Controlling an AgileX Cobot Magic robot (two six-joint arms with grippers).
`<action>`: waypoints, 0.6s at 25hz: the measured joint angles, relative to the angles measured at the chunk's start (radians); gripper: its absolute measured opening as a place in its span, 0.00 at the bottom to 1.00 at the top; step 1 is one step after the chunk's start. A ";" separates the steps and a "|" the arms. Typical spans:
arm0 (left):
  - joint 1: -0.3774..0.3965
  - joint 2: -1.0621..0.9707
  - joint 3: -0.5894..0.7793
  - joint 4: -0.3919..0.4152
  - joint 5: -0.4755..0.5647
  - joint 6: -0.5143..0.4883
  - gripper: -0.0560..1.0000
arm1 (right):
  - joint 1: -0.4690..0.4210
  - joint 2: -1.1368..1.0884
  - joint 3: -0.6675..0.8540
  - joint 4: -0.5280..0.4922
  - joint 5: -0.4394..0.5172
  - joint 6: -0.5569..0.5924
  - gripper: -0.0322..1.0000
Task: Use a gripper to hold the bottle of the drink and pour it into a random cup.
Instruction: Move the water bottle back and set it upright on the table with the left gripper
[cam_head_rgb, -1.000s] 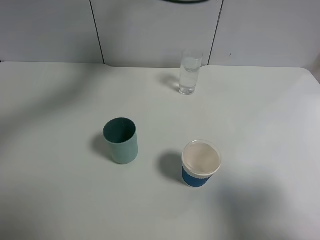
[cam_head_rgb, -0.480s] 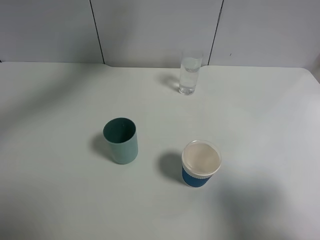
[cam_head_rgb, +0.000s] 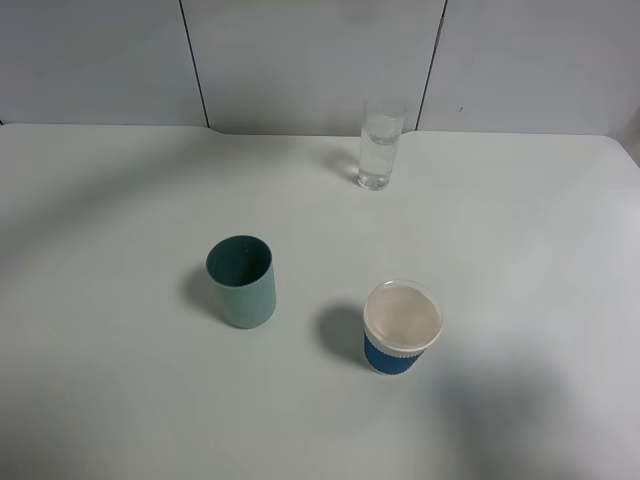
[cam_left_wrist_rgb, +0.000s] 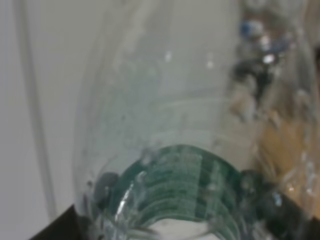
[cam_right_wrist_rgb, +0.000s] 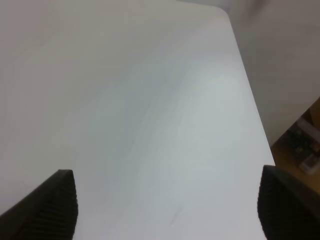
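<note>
Now, left gripper: clamped on the bottle (cam_left_wrist_rgb: 180, 150), which fills its view.
right gripper (cam_right_wrist_rgb: 170, 205): fingers spread, empty, above table (cam_right_wrist_rgb: 150, 100).
glass (cam_head_rgb: 379, 145): upright, far edge.

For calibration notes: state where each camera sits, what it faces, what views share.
Exterior high: mounted high, looking down on the white table with clear glass, teal-green cup, blue-sleeved paper cup; no robot part shows.
Left wrist: on the left arm, close against the clear plastic bottle, green label; robot parts unclear.
Right wrist: looks down on the table past the open right gripper.
Shared: exterior and right wrist both show the table.
</note>
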 joint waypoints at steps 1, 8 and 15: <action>0.007 0.000 0.000 0.036 0.066 -0.037 0.52 | 0.000 0.000 0.000 0.000 0.000 0.000 0.75; 0.114 0.000 0.000 0.249 0.413 -0.238 0.52 | 0.000 0.000 0.000 0.000 0.000 0.000 0.75; 0.215 -0.001 0.000 0.324 0.570 -0.295 0.52 | 0.000 0.000 0.000 0.000 0.000 0.000 0.75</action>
